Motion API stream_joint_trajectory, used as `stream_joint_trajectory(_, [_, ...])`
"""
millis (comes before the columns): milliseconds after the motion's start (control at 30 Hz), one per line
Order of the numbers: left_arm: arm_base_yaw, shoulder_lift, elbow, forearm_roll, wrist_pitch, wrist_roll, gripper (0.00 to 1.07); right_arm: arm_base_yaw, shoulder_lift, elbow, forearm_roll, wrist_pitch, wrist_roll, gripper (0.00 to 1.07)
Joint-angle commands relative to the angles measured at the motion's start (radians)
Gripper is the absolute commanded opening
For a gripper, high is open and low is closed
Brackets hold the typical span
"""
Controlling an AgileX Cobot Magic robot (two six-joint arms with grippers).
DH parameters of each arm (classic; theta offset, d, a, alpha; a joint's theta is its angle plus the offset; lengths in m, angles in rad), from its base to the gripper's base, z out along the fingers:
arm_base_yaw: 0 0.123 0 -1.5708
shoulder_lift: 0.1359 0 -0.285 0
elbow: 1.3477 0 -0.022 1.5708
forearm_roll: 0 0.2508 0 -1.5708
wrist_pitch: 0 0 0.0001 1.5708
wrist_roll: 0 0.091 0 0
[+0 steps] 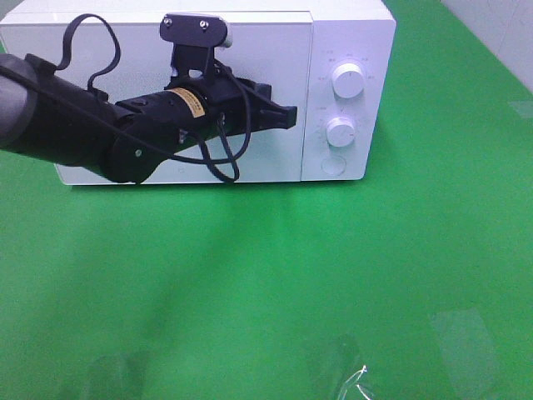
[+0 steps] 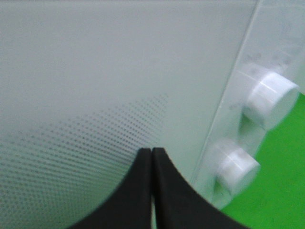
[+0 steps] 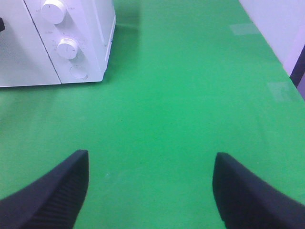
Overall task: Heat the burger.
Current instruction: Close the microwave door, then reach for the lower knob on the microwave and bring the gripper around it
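Green tabletop; boxy white microwave, round knobs, dotted door.

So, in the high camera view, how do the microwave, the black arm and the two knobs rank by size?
1. Microwave
2. Left arm, likely nearer the camera, so it may look oversized
3. Upper knob and lower knob: they look alike, so I won't rank them apart

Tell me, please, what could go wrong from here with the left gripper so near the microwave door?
1. The shut left gripper points at the microwave door close to its edge. A push might slip toward the lower knob or shove the microwave.
2. The burger is in no view and the door is closed, so the microwave might be started empty.
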Motion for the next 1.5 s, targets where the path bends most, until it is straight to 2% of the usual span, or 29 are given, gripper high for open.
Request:
stream_joint_trajectory(33, [0.022,0.019,-0.058,-0.090,-0.025,0.020,0.00,-0.006,-0.028,0.000,0.003,-0.009,0.007,0.70])
stream_joint_trajectory(233, [0.022,0.026,-0.078,-0.094,-0.015,0.023,0.00,-0.006,-0.028,0.000,0.003,-0.009,0.007,0.70])
stream_joint_trajectory(400, [0.009,-0.011,-0.066,-0.066,0.072,0.021,0.00,-0.006,-0.028,0.000,0.003,-0.009,0.007,0.70])
stream_joint_trajectory(533, [-0.016,-0.065,-0.051,-0.062,0.198,0.022,0.00,-0.006,-0.028,0.000,0.003,-0.009,0.007,0.70])
stream_joint_trajectory(600, [-0.031,-0.129,-0.006,-0.064,0.312,0.021,0.01,-0.006,-0.028,0.000,0.003,-0.009,0.007,0.70])
stream_joint_trajectory(767, [-0.043,-0.177,0.036,-0.066,0.403,0.021,0.05,-0.006,-0.028,0.000,0.003,-0.009,0.007,0.70])
stream_joint_trajectory(800, [-0.044,-0.207,0.060,-0.066,0.480,0.021,0.13,-0.006,-0.028,0.000,0.003,-0.009,0.007,0.70])
stream_joint_trajectory(833, [-0.047,-0.231,0.079,-0.065,0.562,0.021,0.26,-0.006,-0.028,0.000,0.003,-0.009,0.007,0.70])
stream_joint_trajectory(867, [-0.047,-0.231,0.079,-0.065,0.562,0.021,0.26,-0.006,-0.028,0.000,0.003,-0.009,0.007,0.70])
stream_joint_trajectory(900, [-0.047,-0.254,0.089,-0.062,0.634,0.021,0.50,-0.006,-0.028,0.000,0.003,-0.009,0.007,0.70])
stream_joint_trajectory(933, [-0.047,-0.254,0.089,-0.062,0.634,0.021,0.50,-0.006,-0.028,0.000,0.003,-0.009,0.007,0.70])
stream_joint_trajectory(967, [-0.047,-0.271,0.090,-0.062,0.705,0.017,0.65,-0.006,-0.028,0.000,0.003,-0.009,0.007,0.70])
stream_joint_trajectory(1000, [-0.047,-0.271,0.090,-0.062,0.705,0.017,0.65,-0.006,-0.028,0.000,0.003,-0.009,0.007,0.70])
stream_joint_trajectory(1033, [-0.047,-0.279,0.090,-0.062,0.743,0.010,0.89,-0.006,-0.028,0.000,0.003,-0.009,0.007,0.70])
stream_joint_trajectory(1067, [-0.047,-0.279,0.090,-0.062,0.743,0.010,0.89,-0.006,-0.028,0.000,0.003,-0.009,0.007,0.70])
stream_joint_trajectory(1100, [-0.047,-0.292,0.090,-0.064,0.818,0.011,1.02,-0.006,-0.028,0.000,0.003,-0.009,0.007,0.70])
stream_joint_trajectory(1200, [-0.047,-0.317,0.090,-0.083,0.970,0.011,1.00,-0.006,-0.028,0.000,0.003,-0.009,0.008,0.70])
stream_joint_trajectory(1300, [-0.047,-0.332,0.090,-0.091,1.029,0.011,1.00,-0.006,-0.028,0.000,0.003,-0.009,0.008,0.70])
stream_joint_trajectory(1400, [-0.047,-0.369,0.090,-0.092,1.191,0.011,0.99,-0.006,-0.028,0.000,0.003,-0.009,0.008,0.70])
stream_joint_trajectory(1500, [-0.047,-0.386,0.090,-0.091,1.266,0.011,0.99,-0.006,-0.028,0.000,0.003,-0.009,0.008,0.70])
